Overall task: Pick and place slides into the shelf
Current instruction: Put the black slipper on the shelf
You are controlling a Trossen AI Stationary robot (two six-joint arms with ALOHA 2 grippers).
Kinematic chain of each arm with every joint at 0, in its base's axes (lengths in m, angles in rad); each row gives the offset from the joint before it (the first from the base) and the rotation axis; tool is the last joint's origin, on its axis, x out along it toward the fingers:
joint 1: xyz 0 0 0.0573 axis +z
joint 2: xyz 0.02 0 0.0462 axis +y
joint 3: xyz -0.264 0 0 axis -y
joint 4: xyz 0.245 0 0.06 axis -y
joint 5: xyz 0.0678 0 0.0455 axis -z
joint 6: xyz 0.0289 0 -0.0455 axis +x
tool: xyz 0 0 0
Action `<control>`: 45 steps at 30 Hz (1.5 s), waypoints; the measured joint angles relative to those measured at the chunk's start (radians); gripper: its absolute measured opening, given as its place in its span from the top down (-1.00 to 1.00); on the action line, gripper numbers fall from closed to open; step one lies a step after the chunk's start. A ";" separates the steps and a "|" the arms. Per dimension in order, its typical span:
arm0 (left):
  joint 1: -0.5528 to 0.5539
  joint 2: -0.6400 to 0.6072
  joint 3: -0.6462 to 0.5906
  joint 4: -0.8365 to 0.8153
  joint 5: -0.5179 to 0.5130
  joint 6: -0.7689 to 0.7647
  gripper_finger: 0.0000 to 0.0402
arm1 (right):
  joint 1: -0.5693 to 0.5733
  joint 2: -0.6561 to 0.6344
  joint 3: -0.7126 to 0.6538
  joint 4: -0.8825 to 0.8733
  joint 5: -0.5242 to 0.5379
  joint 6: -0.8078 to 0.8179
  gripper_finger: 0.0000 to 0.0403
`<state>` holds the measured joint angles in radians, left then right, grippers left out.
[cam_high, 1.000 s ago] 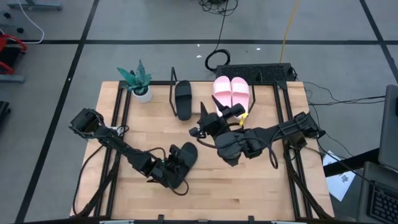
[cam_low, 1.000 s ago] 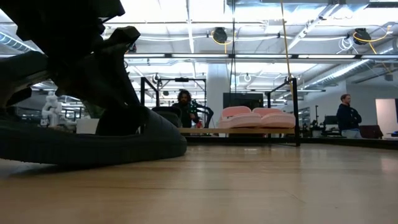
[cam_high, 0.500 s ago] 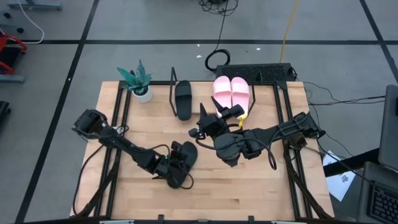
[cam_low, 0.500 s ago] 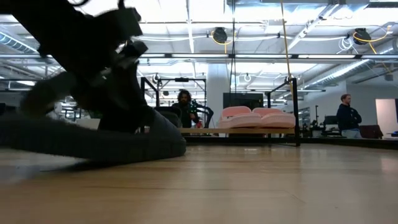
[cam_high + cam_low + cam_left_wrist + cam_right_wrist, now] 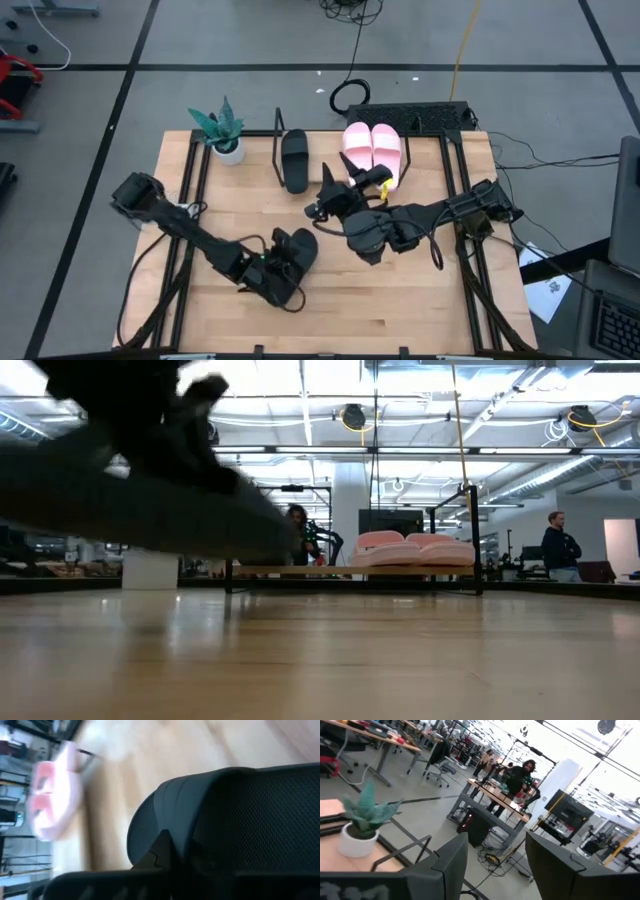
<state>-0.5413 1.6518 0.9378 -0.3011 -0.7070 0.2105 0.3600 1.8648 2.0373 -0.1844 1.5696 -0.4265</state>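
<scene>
One black slide (image 5: 297, 248) sits in my left gripper (image 5: 272, 272) near the table's middle. In the low view it shows as a blurred dark shape (image 5: 140, 500) above the tabletop. The other black slide (image 5: 294, 158) and the pink pair (image 5: 372, 148) rest sole-down on the shelf (image 5: 325, 165) at the far edge. My right gripper (image 5: 325, 200) hovers open in front of the shelf, between the black slide and the pink pair, and holds nothing. My left gripper is shut on the black slide at its wide strap (image 5: 235, 795), which fills the wrist view just beyond a dark finger (image 5: 160, 857). It comes slanting down from the table's left edge, toward the near side and the right. The slide is lifted clear of the table, roughly level. The gripper hides the exact hold.
A small potted plant (image 5: 222, 132) stands at the far left corner beside the shelf. A large black object lies behind the shelf, and cables trail off the right edge. Bare tabletop (image 5: 400, 290) lies near and right. People (image 5: 560, 545) stand in the room beyond.
My left gripper has risen with the black slide. A second ago the slide lay flat on the table, half a second ago it was tipping up, and now it hangs clear above the surface. My right arm has kept almost still.
</scene>
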 joint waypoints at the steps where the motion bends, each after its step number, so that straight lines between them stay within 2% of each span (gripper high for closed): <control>1: 0.004 -0.028 0.006 -0.024 -0.010 0.005 0.98 | -0.007 -0.004 0.000 0.002 0.000 -0.005 0.06; 6: 0.053 -0.142 0.039 -0.056 -0.072 0.088 0.99 | -0.049 -0.080 0.000 0.016 0.000 -0.013 0.06; 10: 0.147 -0.176 0.097 -0.040 -0.108 0.182 0.99 | -0.079 -0.172 0.000 0.049 0.000 -0.012 0.06; 12: 0.201 -0.172 0.136 -0.038 -0.117 0.253 0.99 | -0.087 -0.218 0.000 0.054 -0.016 -0.007 0.06; 17: 0.362 -0.109 0.245 0.055 -0.114 0.414 0.99 | -0.106 -0.302 0.000 0.054 -0.170 -0.028 0.06; 21: 0.490 -0.003 0.385 0.062 -0.078 0.480 1.00 | -0.117 -0.330 0.000 0.053 -0.185 -0.046 0.06; 26: 0.621 0.157 0.549 0.023 -0.014 0.503 1.00 | -0.138 -0.339 0.000 0.054 -0.184 -0.141 0.06; 31: 0.710 0.272 0.649 -0.035 0.015 0.509 1.00 | -0.159 -0.336 0.000 0.050 -0.184 -0.225 0.06; 35: 0.776 0.313 0.657 -0.079 0.107 0.426 1.00 | -0.171 -0.338 0.000 0.052 -0.185 -0.253 0.06; 45: 0.830 0.312 0.655 -0.101 0.164 0.389 1.00 | -0.178 -0.337 0.000 0.048 -0.243 -0.275 0.06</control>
<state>0.2886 1.9640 1.5932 -0.4019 -0.5427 0.5999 0.1818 1.5280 2.0373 -0.1360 1.3262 -0.7010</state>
